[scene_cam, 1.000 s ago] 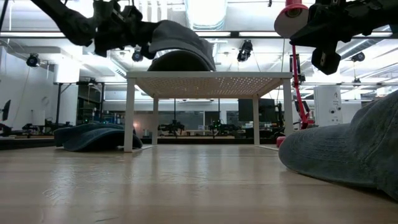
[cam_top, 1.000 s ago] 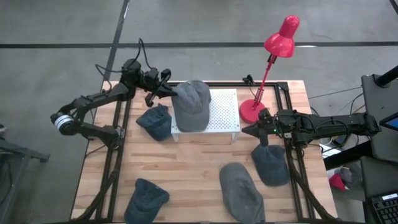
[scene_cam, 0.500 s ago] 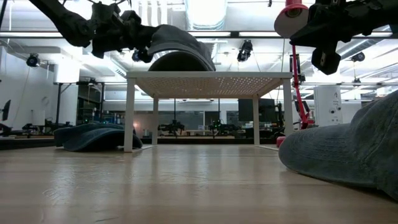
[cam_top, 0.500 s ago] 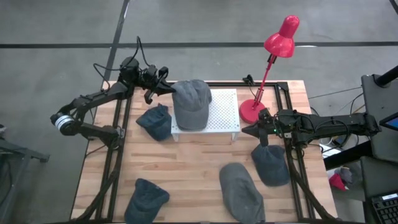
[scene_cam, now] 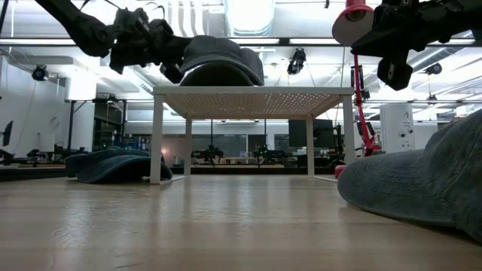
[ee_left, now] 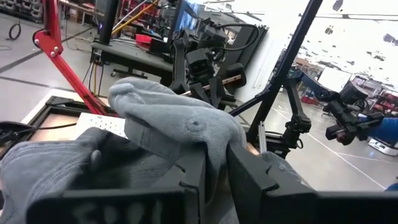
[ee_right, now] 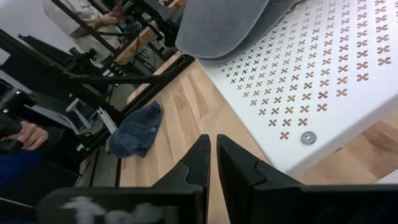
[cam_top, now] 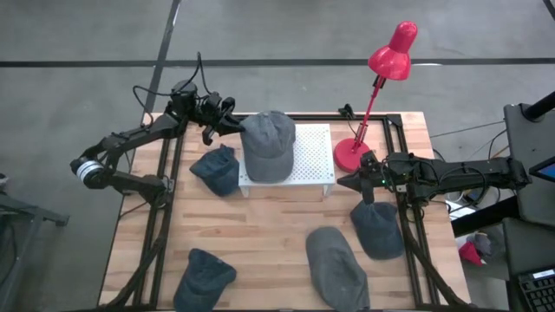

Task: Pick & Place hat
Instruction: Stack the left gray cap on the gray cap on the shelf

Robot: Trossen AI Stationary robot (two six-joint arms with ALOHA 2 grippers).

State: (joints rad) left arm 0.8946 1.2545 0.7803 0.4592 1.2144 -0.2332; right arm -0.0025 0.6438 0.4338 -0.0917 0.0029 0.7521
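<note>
**Five hats on table; one grey cap on the stand at the left gripper**

Left gripper (cam_top: 232, 122): positioned at the edge of the grey cap (cam_top: 266, 146), with the cap's cloth bunched right against it in the left wrist view. Whether it is grasping that cloth or has let it go cannot be told.

Grey cap: lying on the white stand (cam_top: 312, 156), a perforated platform on legs, over the half nearest the left gripper. Part of the cap reaches the stand's edge on that side.

Just beside the stand and close to this gripper, a dark blue hat (cam_top: 217, 169) lies on the wooden table (cam_top: 269, 225).

Beyond the stand's far side stands a red lamp (cam_top: 349, 154), its base on the table.

Right gripper (cam_top: 347, 182): clenched and empty, hanging near the lamp base, off the stand's corner. The nearest hat to it (cam_top: 377, 230) lies flat on the table directly below its arm.

Farther from both grippers, a large grey hat (cam_top: 336, 269) and a dark corner hat (cam_top: 204, 277) lie near the table's front edge, well apart.
</note>
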